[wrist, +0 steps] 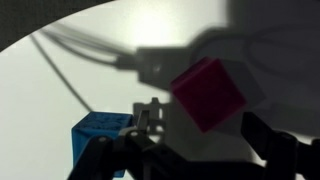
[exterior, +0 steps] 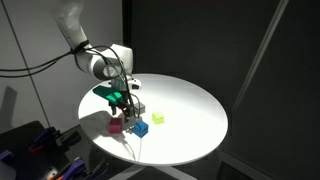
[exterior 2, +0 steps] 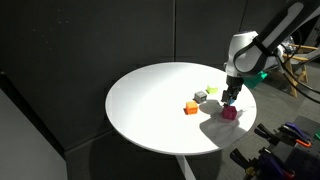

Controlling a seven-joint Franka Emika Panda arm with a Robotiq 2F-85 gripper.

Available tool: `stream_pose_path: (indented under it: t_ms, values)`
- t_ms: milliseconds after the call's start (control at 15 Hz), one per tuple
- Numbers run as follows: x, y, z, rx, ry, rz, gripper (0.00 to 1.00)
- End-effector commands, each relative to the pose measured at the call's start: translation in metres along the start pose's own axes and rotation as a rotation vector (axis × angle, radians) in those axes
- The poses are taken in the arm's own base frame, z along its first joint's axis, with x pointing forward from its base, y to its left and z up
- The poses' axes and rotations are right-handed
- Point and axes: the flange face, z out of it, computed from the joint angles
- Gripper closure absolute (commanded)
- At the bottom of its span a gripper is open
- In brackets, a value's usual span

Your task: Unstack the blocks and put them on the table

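Gripper (exterior 2: 231,101) seen just above magenta cube (exterior 2: 229,113), jaws spread, nothing held. Magenta cube set on table (exterior 2: 150,100). Blue cube (exterior: 141,128) just beside it. Grey cube (exterior 2: 200,97) and yellow-green cube (exterior 2: 212,91) near.

plain white round table (exterior: 190,122) before a black backdrop (exterior 2: 60,40). on it a magenta cube (wrist: 208,93), a blue cube (wrist: 100,135), a yellow-green cube (exterior: 158,118), a grey cube (exterior 2: 200,97) and an orange cube (exterior 2: 191,108), all but the blue one unpatterned. white robot arm (exterior: 72,25); its gripper (exterior 2: 232,101) is black with bright green parts.
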Motion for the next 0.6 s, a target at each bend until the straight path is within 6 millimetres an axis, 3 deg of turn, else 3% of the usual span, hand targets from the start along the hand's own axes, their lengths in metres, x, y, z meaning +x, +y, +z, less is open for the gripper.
stream_pose_path:
  t_ms: [0, 533]
  values:
    - [0.002, 0.006, -0.001, 0.002, 0.01, -0.013, 0.0]
    - [-0.008, 0.0, -0.024, 0.029, -0.041, -0.024, 0.0]
